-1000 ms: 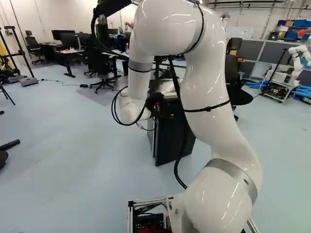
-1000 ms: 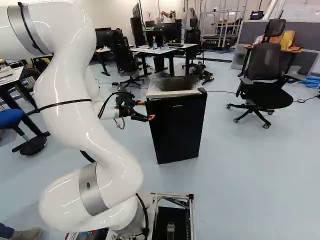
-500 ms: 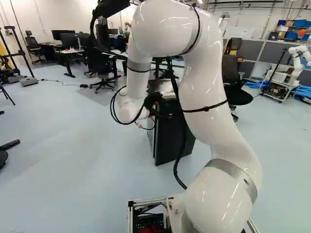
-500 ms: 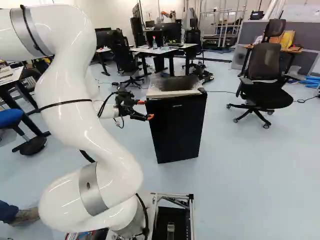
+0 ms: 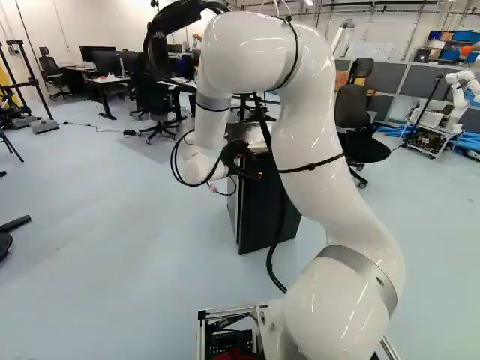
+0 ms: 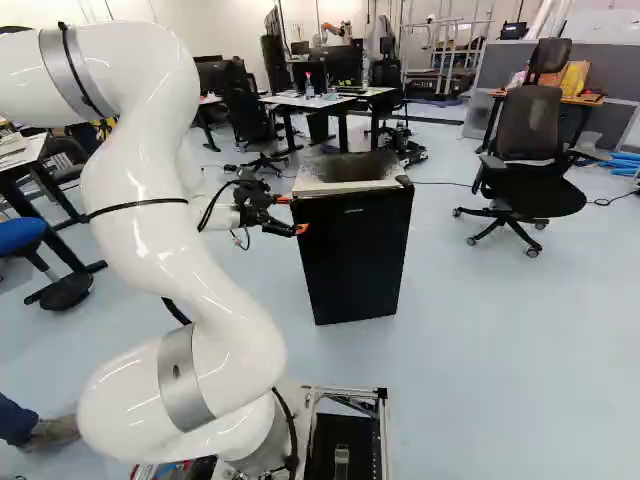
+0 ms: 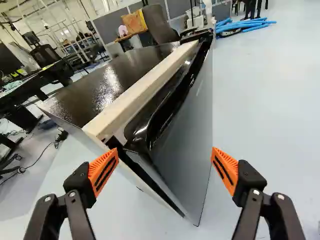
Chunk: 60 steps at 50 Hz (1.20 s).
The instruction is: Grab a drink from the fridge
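Observation:
In the right base view the gripper (image 6: 292,214) is at the near left upper corner of the black fridge (image 6: 355,260). The wrist view shows the gripper (image 7: 165,159) open, its orange pads far apart. The fridge door (image 7: 186,142) lies ahead, its top corner and recessed grip edge between the two finger directions. One orange pad (image 7: 103,170) appears near the door's hinge-or-seam corner; whether it touches cannot be told. The door looks closed against the body. Nothing is held. No drink is visible, and the fridge's inside is hidden.
A light wooden strip (image 7: 145,90) runs along the fridge top behind the door. An office chair (image 6: 530,180) stands right of the fridge, and desks (image 6: 325,102) stand behind it. Another robot (image 5: 459,97) is at the far right of the left base view.
My arm's upper bend has come down and the gripper has shifted slightly forward, toward the fridge. The base stays where it was, and the gripper remains open.

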Tool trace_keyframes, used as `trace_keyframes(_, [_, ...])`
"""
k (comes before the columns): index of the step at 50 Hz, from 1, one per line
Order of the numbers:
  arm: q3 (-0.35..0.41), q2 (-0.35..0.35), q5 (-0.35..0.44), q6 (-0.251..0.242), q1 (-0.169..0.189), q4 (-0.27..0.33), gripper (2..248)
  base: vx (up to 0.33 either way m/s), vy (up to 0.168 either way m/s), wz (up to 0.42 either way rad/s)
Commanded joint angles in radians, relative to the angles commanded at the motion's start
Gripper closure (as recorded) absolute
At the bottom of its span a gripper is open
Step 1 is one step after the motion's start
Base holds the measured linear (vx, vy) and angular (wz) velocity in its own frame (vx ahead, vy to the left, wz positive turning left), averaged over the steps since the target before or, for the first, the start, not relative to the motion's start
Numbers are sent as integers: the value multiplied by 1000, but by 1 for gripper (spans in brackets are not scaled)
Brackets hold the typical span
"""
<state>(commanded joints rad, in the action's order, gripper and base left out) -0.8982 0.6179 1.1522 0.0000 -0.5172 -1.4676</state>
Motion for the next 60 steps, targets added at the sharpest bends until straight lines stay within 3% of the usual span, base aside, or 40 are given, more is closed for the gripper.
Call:
trace_keyframes(39, [4,-2,0,0,47,-17,3,0,0,0])
trace_keyframes(60, [52,-29,0,0,43,-47,3,0,0,0])
